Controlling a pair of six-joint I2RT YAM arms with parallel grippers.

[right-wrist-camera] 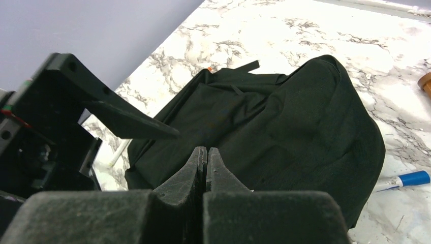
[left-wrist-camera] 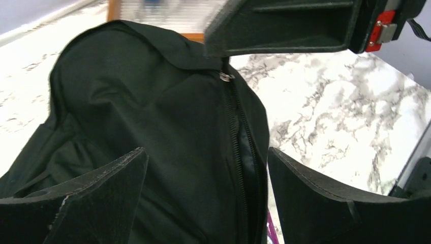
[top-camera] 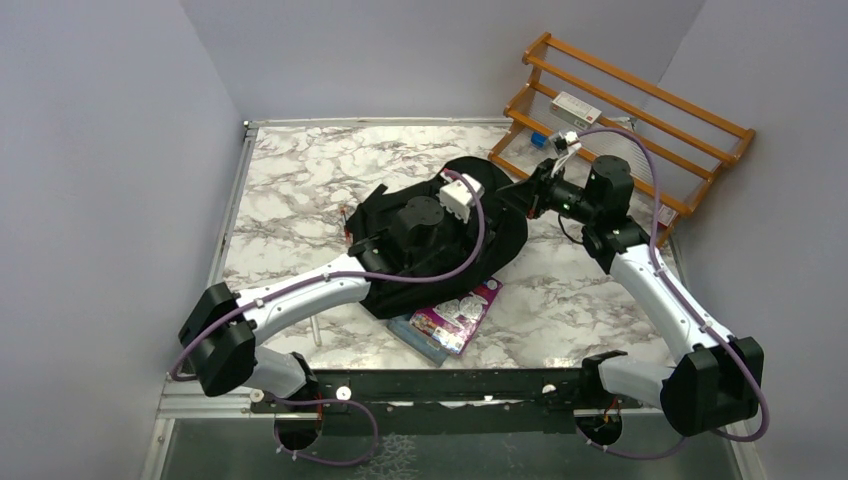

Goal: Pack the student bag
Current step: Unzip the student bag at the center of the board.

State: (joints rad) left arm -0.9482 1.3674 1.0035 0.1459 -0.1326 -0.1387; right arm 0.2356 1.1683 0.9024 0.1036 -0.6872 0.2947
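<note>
The student bag (top-camera: pixel 440 265) lies flat in the middle of the marble table, black, its zipper (left-wrist-camera: pixel 235 132) partly open. My left gripper (left-wrist-camera: pixel 206 152) is open wide and hovers just above the bag, with the zipper between its fingers; it also shows in the top view (top-camera: pixel 493 212). My right gripper (right-wrist-camera: pixel 207 150) is shut at the zipper's far end, its tip right on the silver zipper pull (left-wrist-camera: pixel 226 77). In the top view it (top-camera: pixel 522 196) reaches in from the right. One finger of the left gripper (right-wrist-camera: pixel 127 122) shows in the right wrist view.
A purple and white packet (top-camera: pixel 455 315) lies on a blue book at the bag's near edge. A wooden rack (top-camera: pixel 640 120) with a white box (top-camera: pixel 575 105) stands at the back right. A blue-capped marker (right-wrist-camera: pixel 406 179) and a white pen (top-camera: pixel 317 330) lie on the table.
</note>
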